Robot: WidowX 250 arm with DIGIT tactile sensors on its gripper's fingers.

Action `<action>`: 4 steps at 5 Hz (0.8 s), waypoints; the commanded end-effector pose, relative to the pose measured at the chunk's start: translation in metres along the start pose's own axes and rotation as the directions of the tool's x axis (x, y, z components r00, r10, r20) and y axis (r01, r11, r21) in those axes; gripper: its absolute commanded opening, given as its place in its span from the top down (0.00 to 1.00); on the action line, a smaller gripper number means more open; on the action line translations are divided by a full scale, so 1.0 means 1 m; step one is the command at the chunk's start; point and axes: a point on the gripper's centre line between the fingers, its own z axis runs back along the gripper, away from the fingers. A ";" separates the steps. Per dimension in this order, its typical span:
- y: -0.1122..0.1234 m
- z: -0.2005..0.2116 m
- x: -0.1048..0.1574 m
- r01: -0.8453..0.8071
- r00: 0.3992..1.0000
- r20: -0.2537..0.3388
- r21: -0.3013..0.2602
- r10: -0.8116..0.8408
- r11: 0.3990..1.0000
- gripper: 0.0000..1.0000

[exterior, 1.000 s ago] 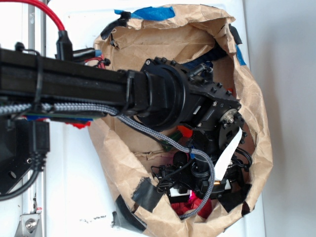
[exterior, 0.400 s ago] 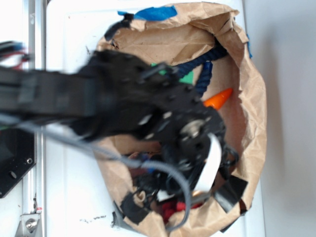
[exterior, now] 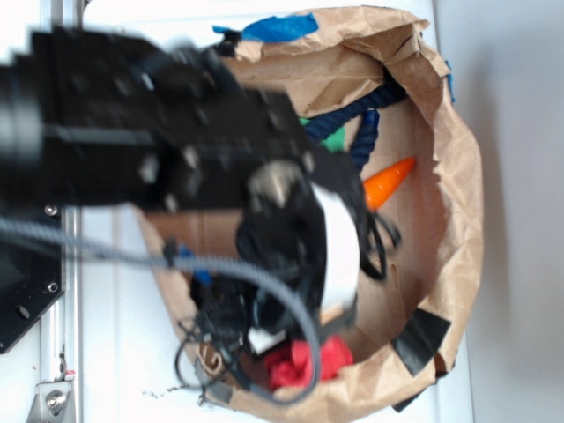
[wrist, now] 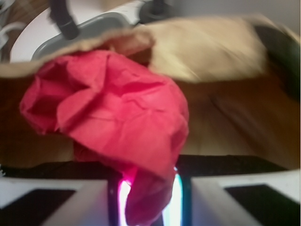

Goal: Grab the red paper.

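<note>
The red paper is a crumpled bright red wad filling the middle of the wrist view, its lower end pinched between my two fingers. My gripper is shut on it. In the exterior view the red paper shows at the bottom of the brown paper bag, just under my gripper, whose fingers are mostly hidden by the blurred black arm and cables.
An orange toy carrot lies inside the bag at the right, with a dark blue rope and something green above it. Black tape and blue tape patch the bag's rim. The bag wall rises close behind the wad.
The arm has swung up and to the left, uncovering the carrot and rope. The red paper shows more fully at the bag's bottom and has shifted left with the gripper.
</note>
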 end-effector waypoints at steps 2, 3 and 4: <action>0.001 0.041 -0.011 -0.640 0.732 -0.099 0.240 0.674 0.730 1.00; 0.015 0.054 -0.020 -0.779 0.547 -0.065 0.327 0.835 0.536 1.00; 0.011 0.056 -0.013 -0.794 0.489 -0.078 0.373 0.869 0.480 1.00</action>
